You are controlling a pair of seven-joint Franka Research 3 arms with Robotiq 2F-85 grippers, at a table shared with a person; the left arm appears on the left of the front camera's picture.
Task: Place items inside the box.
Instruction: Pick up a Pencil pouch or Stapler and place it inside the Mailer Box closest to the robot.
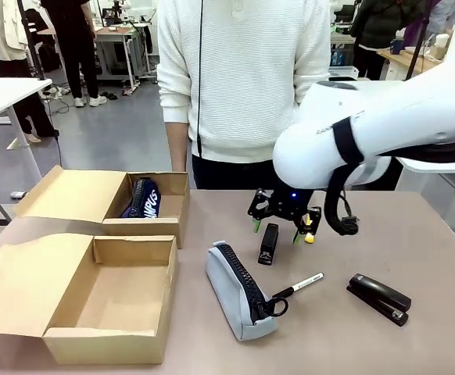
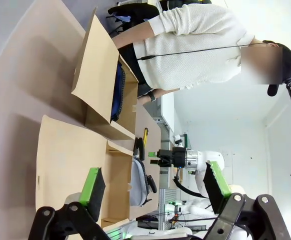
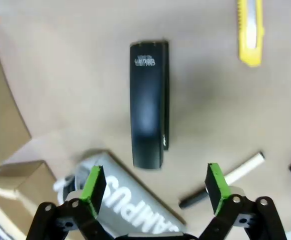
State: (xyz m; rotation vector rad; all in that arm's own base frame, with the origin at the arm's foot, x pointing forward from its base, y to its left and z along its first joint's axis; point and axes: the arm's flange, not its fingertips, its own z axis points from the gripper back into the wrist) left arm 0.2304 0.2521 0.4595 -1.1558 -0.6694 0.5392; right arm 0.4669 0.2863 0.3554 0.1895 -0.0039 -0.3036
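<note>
Lying loose on the tabletop (image 1: pixel 423 250), none yet packed: small stapler (image 1: pixel 268 244), grey pouch (image 1: pixel 239 291), pen (image 1: pixel 299 286), larger stapler (image 1: pixel 378 298), cutter (image 3: pixel 249 31). The near box (image 1: pixel 134 251), lower left, is empty; the far box (image 1: pixel 141 228), upper left, holds a blue pouch (image 1: pixel 144 199). Right tool (image 1: pixel 278 230) hangs over the small stapler, spread wide, gripping nothing. Left tool (image 2: pixel 153 187) likewise wide, empty. Judgement: packing the loose items remains.

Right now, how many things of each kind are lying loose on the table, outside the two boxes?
Black staplers: 2
Grey pencil pouch: 1
Pen: 1
Yellow cutter: 1
Total: 5
</note>
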